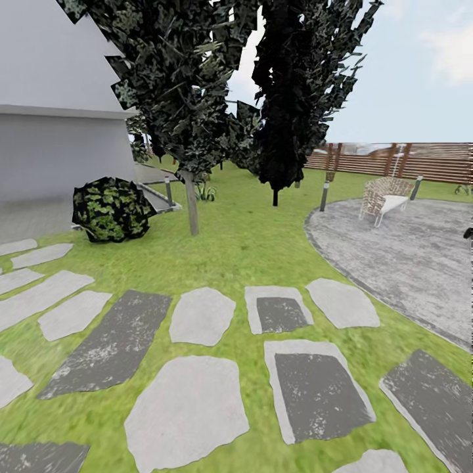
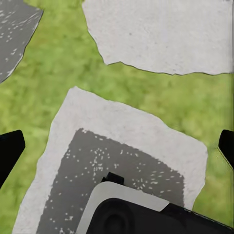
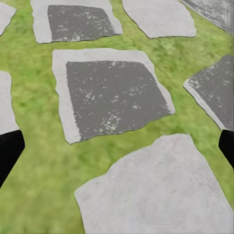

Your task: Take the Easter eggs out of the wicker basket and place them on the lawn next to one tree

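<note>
Here, a wide green lawn [image 1: 263,243], with flat stones [image 1: 200,315] set in rows across the near part. Some stones pale grey, some with dark middles, grass in the gaps between.

Farther off, left of the middle, a tree [image 1: 192,207] with a straight pale trunk standing in the lawn, dark jagged leaves above. Just left of it, a round leafy bush [image 1: 112,209], and behind that the white house [image 1: 59,144]. Right of the tree and farther away, a dark tree [image 1: 282,98] with a thin black trunk.

On the right, a grey paved circle [image 1: 407,256] with a woven seat [image 1: 384,196] on its far side. Short posts [image 1: 324,196] at the edge of the circle. Far behind, a brown slatted fence [image 1: 407,161] under a pale blue sky.

Down low, the left gripper [image 2: 117,146] above a stone with a dark middle, black fingers [image 2: 9,151] far apart at the two sides, nothing between them. Close by it, a black and white robot part [image 2: 146,209].

Likewise the right gripper [image 3: 117,146] above grass and stones, jaws wide apart, nothing held.
</note>
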Robot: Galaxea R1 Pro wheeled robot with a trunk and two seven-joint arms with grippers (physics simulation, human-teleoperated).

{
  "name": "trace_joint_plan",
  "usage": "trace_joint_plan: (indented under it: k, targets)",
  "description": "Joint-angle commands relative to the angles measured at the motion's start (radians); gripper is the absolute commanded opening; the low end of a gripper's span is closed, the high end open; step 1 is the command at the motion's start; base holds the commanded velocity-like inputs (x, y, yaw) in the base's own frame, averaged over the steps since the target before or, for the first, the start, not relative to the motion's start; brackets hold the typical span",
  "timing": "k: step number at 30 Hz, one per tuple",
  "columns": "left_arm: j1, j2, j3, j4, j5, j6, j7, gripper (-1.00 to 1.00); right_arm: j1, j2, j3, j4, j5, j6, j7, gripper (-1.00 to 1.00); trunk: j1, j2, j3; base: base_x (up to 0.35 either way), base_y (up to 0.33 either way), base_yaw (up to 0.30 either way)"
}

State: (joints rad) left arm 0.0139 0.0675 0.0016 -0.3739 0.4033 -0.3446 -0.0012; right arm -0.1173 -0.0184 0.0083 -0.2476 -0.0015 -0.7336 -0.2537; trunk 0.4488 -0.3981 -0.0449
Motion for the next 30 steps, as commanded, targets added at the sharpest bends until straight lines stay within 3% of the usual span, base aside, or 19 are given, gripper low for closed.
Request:
trace_joint_plan:
  k: [1, 30]
  targets:
    - [0.001, 0.000, 0.000, -0.002, 0.004, -0.001, 0.000, 1.00, -0.001, 0.000, 0.001, 0.001, 0.000, -0.003, -0.002, 1.00, 0.001, -0.002, -0.002, 0.335, 0.000, -0.161]
    - [0.000, 0.000, 0.000, -0.002, 0.005, -0.001, 0.003, 1.00, -0.001, 0.000, 0.001, 0.002, 0.000, -0.003, -0.002, 1.00, 0.001, -0.002, -0.002, 0.335, 0.000, -0.165]
